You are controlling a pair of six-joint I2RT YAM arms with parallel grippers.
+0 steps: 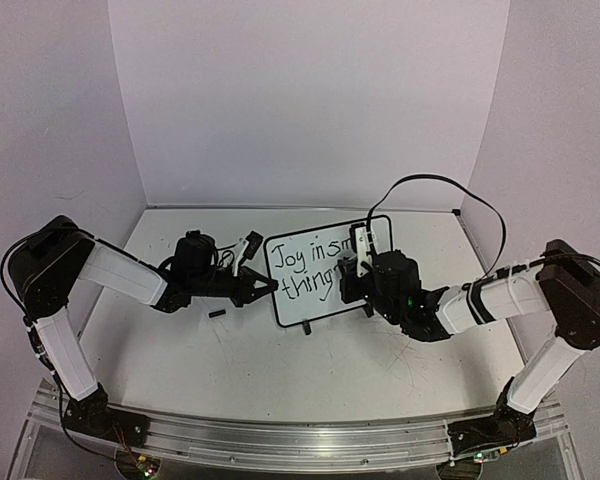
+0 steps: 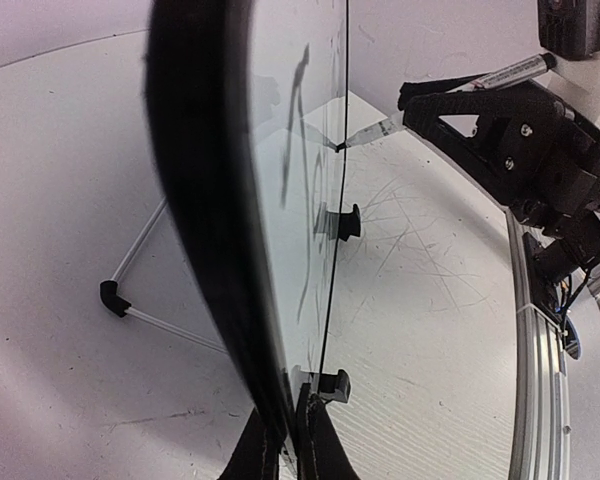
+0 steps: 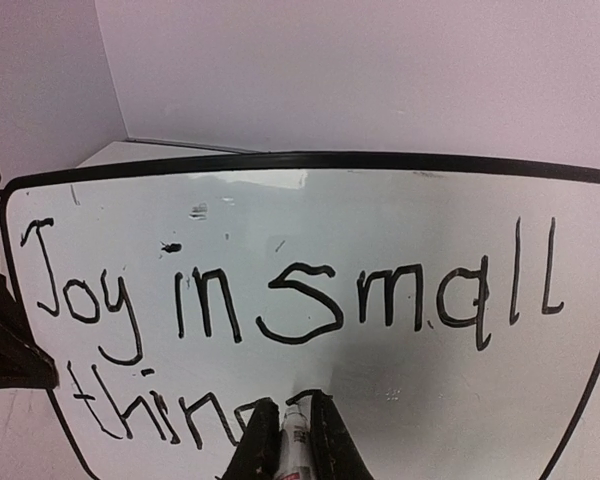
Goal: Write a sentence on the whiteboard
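whiteboard [image 1: 307, 306]: upright on its feet, mid-table [image 1: 280, 375], between the two arms, written face toward the right arm
sentence [image 3: 300, 300]: black ink, top line "Joy in small"; second line shows "thing" plus part of a letter, rest hidden behind the right fingers
left gripper [image 2: 288, 425]: clamped on the board's left frame edge
right gripper [image 3: 294, 410]: closed around a marker [image 3: 295, 445], tip at the board face on the second line
small black piece [image 1: 217, 314]: on the table, just left of the board, below the left gripper
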